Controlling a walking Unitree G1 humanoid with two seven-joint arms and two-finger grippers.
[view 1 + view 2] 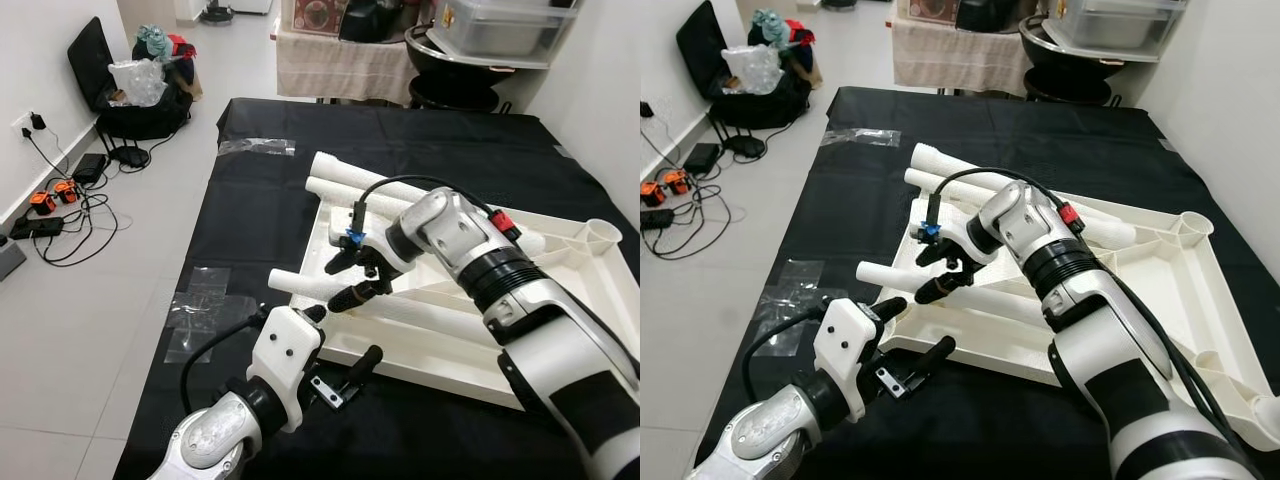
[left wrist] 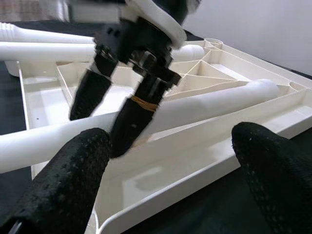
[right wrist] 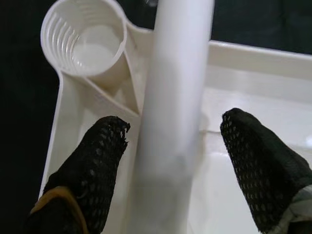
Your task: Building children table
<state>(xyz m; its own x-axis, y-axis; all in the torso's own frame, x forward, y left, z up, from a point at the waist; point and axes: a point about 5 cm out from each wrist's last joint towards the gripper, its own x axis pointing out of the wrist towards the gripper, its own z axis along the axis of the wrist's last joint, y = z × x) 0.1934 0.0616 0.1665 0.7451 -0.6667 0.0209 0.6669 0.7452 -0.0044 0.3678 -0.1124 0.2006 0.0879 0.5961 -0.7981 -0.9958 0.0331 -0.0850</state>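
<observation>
Left gripper (image 1: 338,344) before half-hidden leg (image 1: 300,286)

Counted on the black-covered desk (image 1: 450,150):
- one white tabletop panel (image 1: 560,290), ribbed underside up;
- three white leg tubes: two (image 1: 345,170) (image 1: 350,192) side by side at the panel's far edge, one (image 1: 300,285) across its near corner;
- two corner sockets made out (image 1: 603,234) (image 3: 90,41);
- two clear tape patches (image 1: 258,146) (image 1: 200,300).
</observation>
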